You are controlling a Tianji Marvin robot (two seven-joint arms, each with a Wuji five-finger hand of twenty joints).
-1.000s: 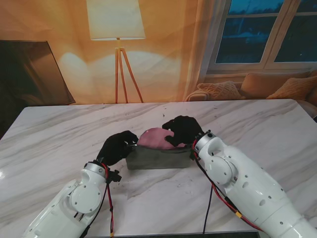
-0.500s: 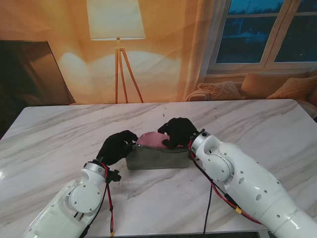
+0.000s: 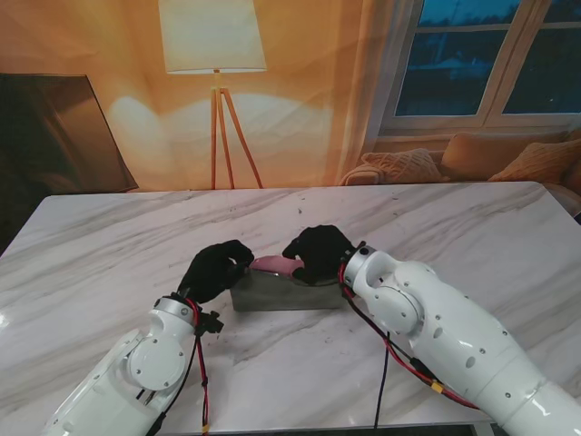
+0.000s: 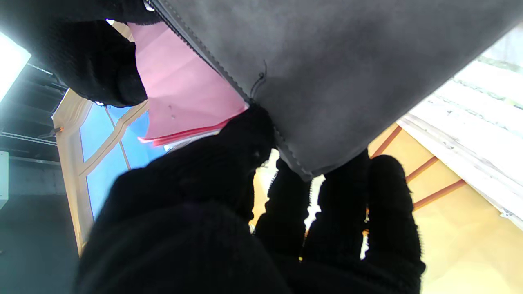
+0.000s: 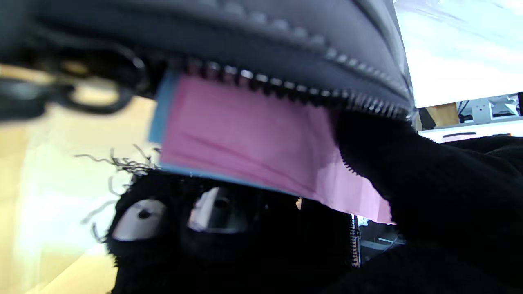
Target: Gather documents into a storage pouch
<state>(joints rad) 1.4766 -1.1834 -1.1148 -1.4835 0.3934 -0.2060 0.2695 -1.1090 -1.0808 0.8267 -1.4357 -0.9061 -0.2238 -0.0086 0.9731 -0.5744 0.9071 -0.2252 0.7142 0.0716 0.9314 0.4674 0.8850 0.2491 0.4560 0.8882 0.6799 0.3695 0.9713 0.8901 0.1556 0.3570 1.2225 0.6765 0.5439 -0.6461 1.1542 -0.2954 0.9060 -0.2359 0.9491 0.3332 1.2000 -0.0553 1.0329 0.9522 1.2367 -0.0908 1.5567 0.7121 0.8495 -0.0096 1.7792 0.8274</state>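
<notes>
At the table's [image 3: 109, 236] middle, our pouch [image 3: 283, 292] stands upright, pink papers [image 3: 274, 264] poking from its open zip. Our left hand [image 3: 214, 270] grips its left end; our right hand [image 3: 316, 253] clasps the papers.

Through my right wrist camera, pink documents [image 5: 261, 143] with a blue sheet edge [image 5: 157, 108] stick out of the grey pouch [image 5: 286, 24], just beside its zipper teeth [image 5: 294, 87]. My right hand [image 5: 367, 212], black-gloved, grips the sheets.
</notes>
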